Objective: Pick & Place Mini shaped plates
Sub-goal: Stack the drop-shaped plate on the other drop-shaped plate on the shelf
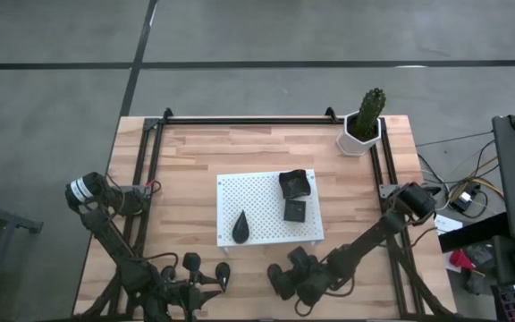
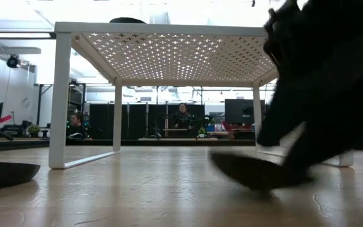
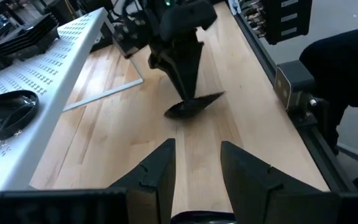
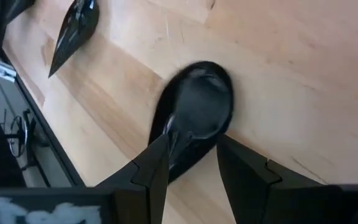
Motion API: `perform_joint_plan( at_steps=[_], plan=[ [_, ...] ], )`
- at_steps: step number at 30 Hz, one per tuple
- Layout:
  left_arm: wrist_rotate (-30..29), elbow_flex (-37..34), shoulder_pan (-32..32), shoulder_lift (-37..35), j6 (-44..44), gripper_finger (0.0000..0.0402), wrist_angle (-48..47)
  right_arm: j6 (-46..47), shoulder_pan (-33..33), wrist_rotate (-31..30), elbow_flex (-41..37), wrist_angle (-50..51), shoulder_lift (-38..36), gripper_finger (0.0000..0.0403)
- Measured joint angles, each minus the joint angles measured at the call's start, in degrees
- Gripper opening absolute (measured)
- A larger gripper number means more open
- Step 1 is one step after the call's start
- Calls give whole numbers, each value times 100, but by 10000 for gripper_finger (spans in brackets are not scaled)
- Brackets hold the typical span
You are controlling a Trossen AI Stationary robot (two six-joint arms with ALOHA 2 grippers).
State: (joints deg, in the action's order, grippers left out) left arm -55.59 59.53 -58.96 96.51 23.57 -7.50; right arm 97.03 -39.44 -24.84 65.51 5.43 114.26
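**Right gripper meets a leaf-shaped plate at the tabletop's front edge**

The right gripper (image 1: pixel 278 279) is down on the wooden tabletop (image 1: pixel 186 170) in front of the white perforated board (image 1: pixel 266 207), its two fingers (image 4: pixel 151 168) set on either side of the narrow end of a black teardrop plate (image 4: pixel 194 115). The right wrist view shows that plate lying between the fingers; whether they are pressed tight on it cannot be told from the pictures. The left wrist view shows the same plate (image 3: pixel 192 107) tilted, one edge raised off the wood under the right gripper's tip.

The left gripper (image 1: pixel 211 284) hangs in the air at the front of the tabletop, its fingers (image 3: pixel 157 171) spread apart with bare wood between them and nothing held. A second teardrop plate (image 1: pixel 223 274) lies on the wood just beside it, between the two grippers.

On the raised board rest three more pieces: a teardrop plate (image 1: pixel 240 227) near its front left, a small square plate (image 1: pixel 295 210) right of centre, and a stack of square plates (image 1: pixel 294 183) at the back right corner. A white hexagonal pot with a cactus (image 1: pixel 365 125) stands at the tabletop's far right corner, well apart from the board. In the low view, two people (image 2: pixel 183 113) sit in the room beyond.
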Motion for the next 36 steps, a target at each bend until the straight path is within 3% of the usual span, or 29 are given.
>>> perform_joint_plan(
  at_steps=[13,26,32,36],
  plan=[
    [1,-2,-1,0,-74,126,3,-150,24,204,173,35,175,125],
    [2,-2,0,1,-72,126,1,-606,37,246,171,37,175,16],
    [1,-2,0,1,-330,126,2,-1074,101,501,168,36,160,8],
    [2,-2,0,0,-983,126,0,-1503,162,852,175,0,-13,8]
  ],
)
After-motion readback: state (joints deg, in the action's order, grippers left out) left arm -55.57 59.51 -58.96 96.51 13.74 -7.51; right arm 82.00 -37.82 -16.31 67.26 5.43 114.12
